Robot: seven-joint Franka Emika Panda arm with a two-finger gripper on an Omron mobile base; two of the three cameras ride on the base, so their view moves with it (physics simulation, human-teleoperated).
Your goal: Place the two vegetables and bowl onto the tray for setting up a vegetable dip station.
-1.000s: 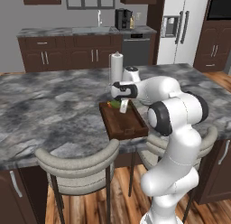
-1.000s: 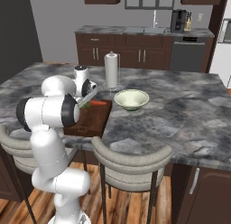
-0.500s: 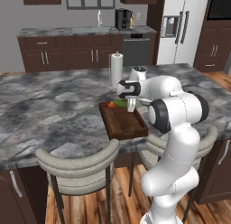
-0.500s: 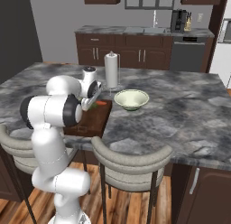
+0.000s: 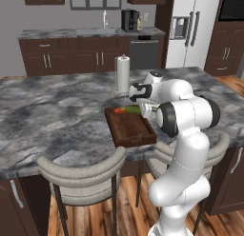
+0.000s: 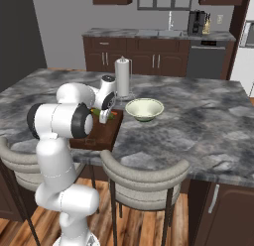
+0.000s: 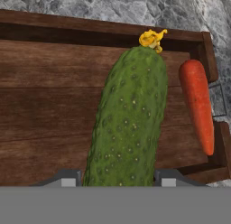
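Already down over the far end of the tray (image 5: pixel 131 130), with the cucumber (image 7: pixel 128 119) lying on the wood between the gripper (image 7: pixel 116 177) tips and the carrot (image 7: pixel 197 103) just beside it. Looks like jaws partly spread around the cucumber; cannot tell whether pinching or freed. Best to open fully, lift straight up clear of both vegetables, then swing across to the bowl (image 6: pixel 144 109) waiting on the counter near the tray.

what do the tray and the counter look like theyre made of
Tray: looks like dark brown wood with a matte finish; plank seams and lengthwise grain show in the hand view. Counter: seems to be polished stone, perhaps granite or marble; mottled grey veining and a soft sheen, though the render leaves that open.
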